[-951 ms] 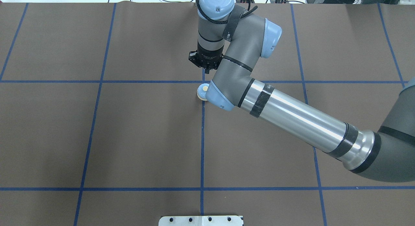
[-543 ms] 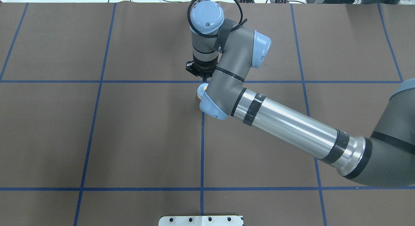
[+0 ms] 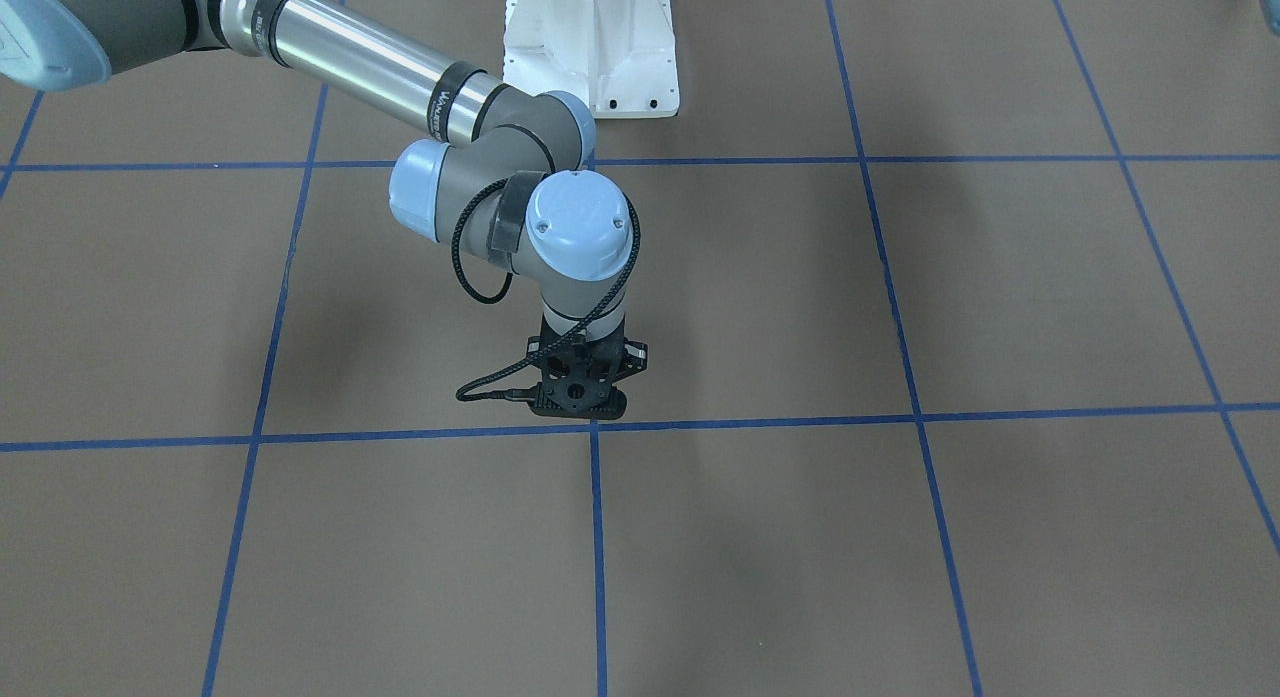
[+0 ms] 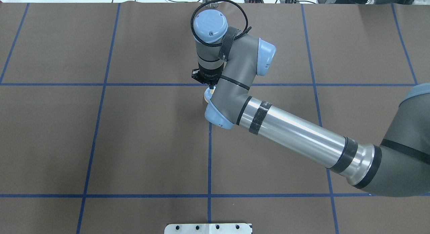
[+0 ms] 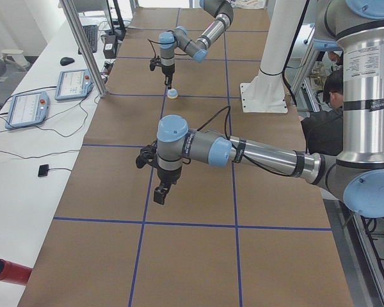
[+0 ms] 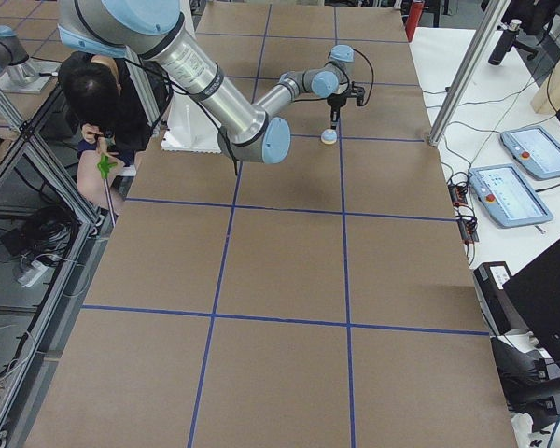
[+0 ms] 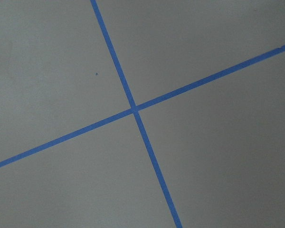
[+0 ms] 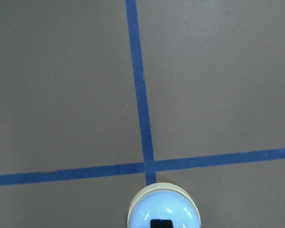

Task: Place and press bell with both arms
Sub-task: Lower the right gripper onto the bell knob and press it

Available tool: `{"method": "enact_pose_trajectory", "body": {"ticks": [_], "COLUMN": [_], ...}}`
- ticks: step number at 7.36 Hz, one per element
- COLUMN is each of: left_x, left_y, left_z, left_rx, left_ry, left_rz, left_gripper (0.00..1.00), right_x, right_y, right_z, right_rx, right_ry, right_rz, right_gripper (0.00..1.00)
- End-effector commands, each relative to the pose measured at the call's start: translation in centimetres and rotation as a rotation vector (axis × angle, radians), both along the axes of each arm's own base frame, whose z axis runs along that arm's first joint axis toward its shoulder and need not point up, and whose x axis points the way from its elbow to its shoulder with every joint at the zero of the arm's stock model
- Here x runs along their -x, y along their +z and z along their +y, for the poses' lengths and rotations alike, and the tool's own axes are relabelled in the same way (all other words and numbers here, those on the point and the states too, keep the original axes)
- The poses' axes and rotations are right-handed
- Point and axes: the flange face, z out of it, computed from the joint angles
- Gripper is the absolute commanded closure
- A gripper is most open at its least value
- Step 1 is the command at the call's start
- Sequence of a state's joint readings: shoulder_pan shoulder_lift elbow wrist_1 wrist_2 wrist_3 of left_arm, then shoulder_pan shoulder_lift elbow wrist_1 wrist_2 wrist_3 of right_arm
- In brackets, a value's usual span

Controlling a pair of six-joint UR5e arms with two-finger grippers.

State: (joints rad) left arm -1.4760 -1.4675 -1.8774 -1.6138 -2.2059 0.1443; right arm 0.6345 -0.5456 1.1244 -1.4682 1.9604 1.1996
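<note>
Right claw (image 8: 161, 223) atop bell (image 8: 145, 214), beside tape crossing (image 8: 148, 166)

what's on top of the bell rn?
The right gripper, shut, hangs over the centre of the bell, hiding its button. Whether it touches can't be seen.

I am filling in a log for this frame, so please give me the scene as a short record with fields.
bell: upright on the brown table cover, beside a blue tape crossing
right gripper: shut, tips directly over the bell's top; contact unclear
left gripper: far from the bell, near another tape crossing; open or shut unclear
</note>
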Motion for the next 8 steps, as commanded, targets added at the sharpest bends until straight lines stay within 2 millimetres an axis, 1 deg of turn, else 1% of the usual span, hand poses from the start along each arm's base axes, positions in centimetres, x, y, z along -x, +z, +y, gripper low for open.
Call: {"method": "enact_pose_trajectory", "body": {"ticks": [1, 5, 7, 8], "left_x": [0.00, -0.08, 0.08, 0.08], "left_y": [0.12, 0.20, 0.39, 0.39], "left_z": [-0.03, -0.04, -0.09, -0.09], "left_rx": [0.002, 0.005, 0.004, 0.004], "left_ry": [0.000, 0.000, -0.005, -0.005], "left_rz": [-0.002, -0.002, -0.021, -0.021], "left_gripper": [0.00, 0.00, 0.00, 0.00], "right_x": [0.16, 0.82, 0.83, 0.68], "right_y": [0.61, 1.50, 1.38, 0.77], "right_z": [0.14, 0.91, 0.91, 0.86], "right_rx": [0.005, 0.011, 0.010, 0.005], "right_ry": [-0.002, -0.015, -0.015, -0.012], "right_rz": [0.006, 0.015, 0.014, 0.005], "right_gripper": [1.00, 1.00, 1.00, 1.00]}}
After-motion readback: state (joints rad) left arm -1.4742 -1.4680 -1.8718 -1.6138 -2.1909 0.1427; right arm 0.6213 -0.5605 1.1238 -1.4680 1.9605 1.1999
